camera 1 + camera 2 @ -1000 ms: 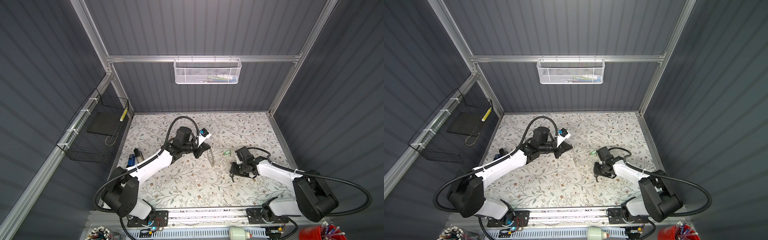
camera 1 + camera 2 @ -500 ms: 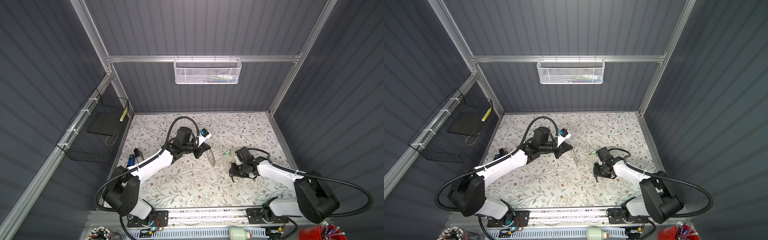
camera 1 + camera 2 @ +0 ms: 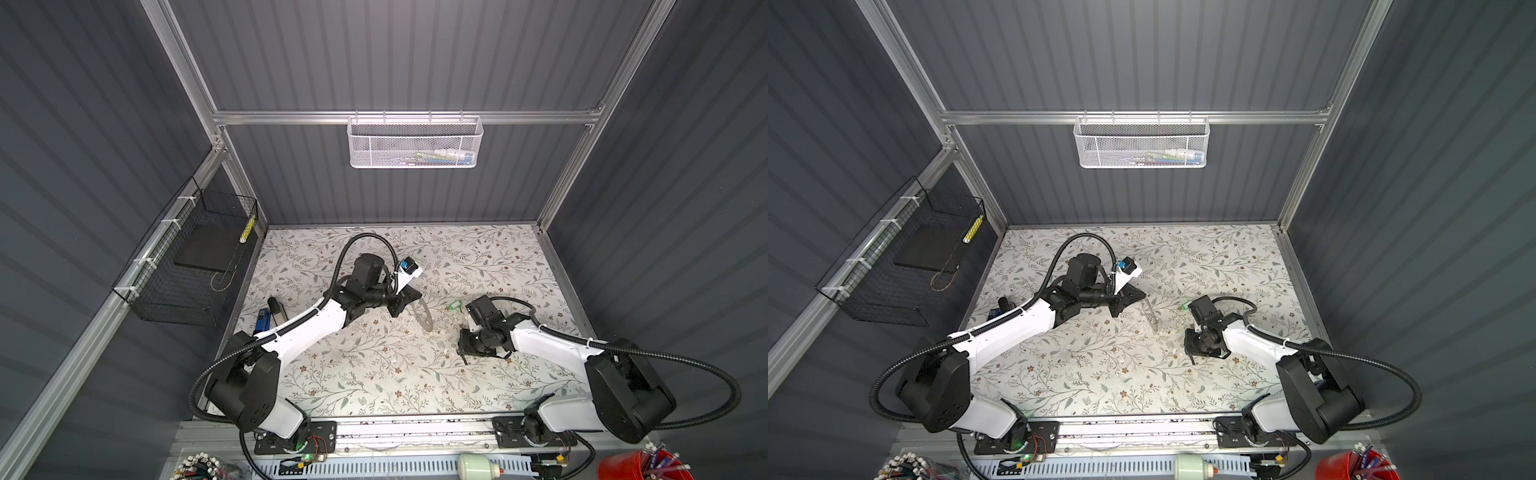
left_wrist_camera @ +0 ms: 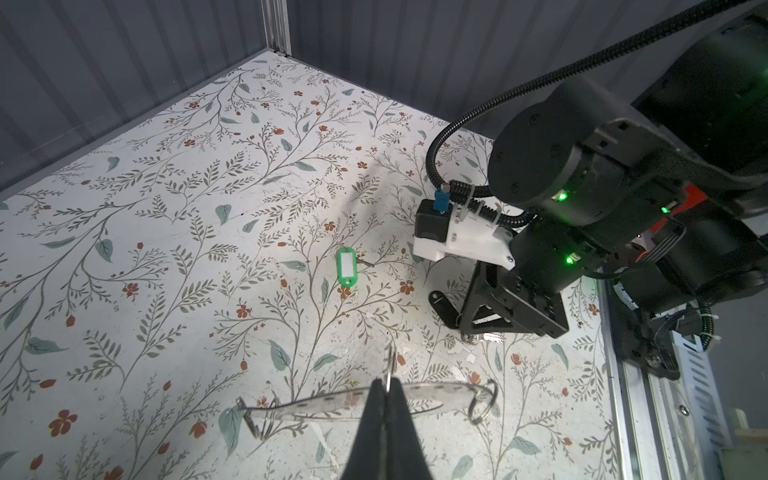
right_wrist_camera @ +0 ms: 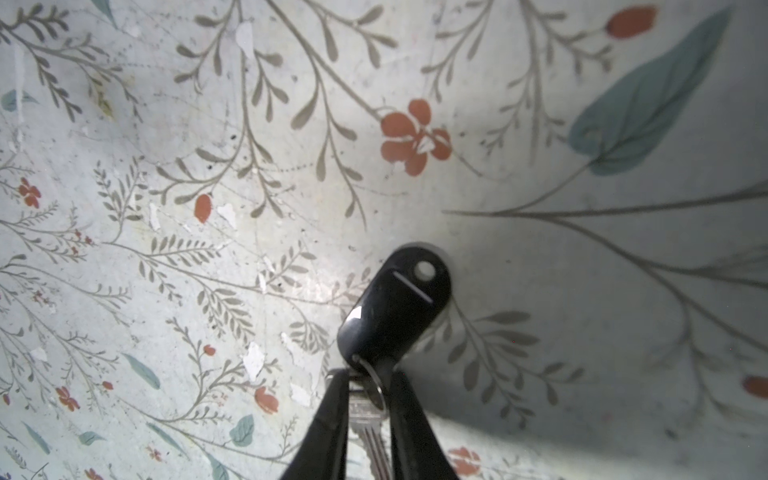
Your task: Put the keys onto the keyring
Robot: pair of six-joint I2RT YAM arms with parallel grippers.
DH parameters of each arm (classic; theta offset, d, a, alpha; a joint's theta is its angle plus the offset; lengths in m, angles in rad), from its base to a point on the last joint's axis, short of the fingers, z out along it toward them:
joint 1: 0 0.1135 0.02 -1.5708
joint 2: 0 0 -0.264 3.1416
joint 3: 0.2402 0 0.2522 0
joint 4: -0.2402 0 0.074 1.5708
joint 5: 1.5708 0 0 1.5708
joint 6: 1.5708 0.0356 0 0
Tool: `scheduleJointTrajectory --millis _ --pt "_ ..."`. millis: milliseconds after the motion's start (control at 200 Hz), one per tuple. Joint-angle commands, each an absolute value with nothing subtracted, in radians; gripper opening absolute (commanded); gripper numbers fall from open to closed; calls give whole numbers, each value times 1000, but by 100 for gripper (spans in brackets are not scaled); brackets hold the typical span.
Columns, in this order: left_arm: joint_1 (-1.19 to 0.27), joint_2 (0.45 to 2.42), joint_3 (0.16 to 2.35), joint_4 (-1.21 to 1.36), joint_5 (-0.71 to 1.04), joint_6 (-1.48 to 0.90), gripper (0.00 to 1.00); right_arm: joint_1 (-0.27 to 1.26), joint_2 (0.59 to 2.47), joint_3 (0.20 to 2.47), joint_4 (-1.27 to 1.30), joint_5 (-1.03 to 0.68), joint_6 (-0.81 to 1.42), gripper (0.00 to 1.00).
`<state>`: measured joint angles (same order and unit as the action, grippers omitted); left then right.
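My left gripper [image 4: 385,387] is shut on the keyring [image 4: 332,405], a flat grey hoop with small wire loops, held on edge above the table; both top views show the keyring [image 3: 424,316] [image 3: 1150,316] hanging from it. The green key tag [image 4: 345,267] lies flat on the table between the arms, in both top views [image 3: 455,306] [image 3: 1183,307]. My right gripper [image 5: 365,388] points down at the table [image 3: 462,357], closing around the black-headed key [image 5: 399,307] at the top of its silver blade. The key's head sticks out past the fingertips.
A blue item and a black item [image 3: 270,316] lie at the table's left edge. A black wire basket [image 3: 195,266] hangs on the left wall, and a white mesh basket [image 3: 413,143] on the back rail. A red cup [image 3: 636,465] stands at the front right.
My right gripper's jaws have narrowed onto the key. The left arm and the keyring have stayed where they were.
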<state>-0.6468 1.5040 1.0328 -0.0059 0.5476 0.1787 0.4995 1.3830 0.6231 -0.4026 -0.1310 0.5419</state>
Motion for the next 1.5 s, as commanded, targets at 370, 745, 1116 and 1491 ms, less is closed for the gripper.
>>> scheduleJointTrajectory --millis 370,745,1116,1491 --pt "-647 1514 1062 29 576 172 0 533 1379 681 -492 -69 502 5" --pt "-646 1474 1016 67 625 253 0 556 1303 774 -591 -78 335 1" --pt "-646 1377 925 135 691 460 0 569 1064 803 -527 -258 -38 0" --pt "-647 1340 885 63 809 746 0 576 896 729 -423 -382 -289 0"
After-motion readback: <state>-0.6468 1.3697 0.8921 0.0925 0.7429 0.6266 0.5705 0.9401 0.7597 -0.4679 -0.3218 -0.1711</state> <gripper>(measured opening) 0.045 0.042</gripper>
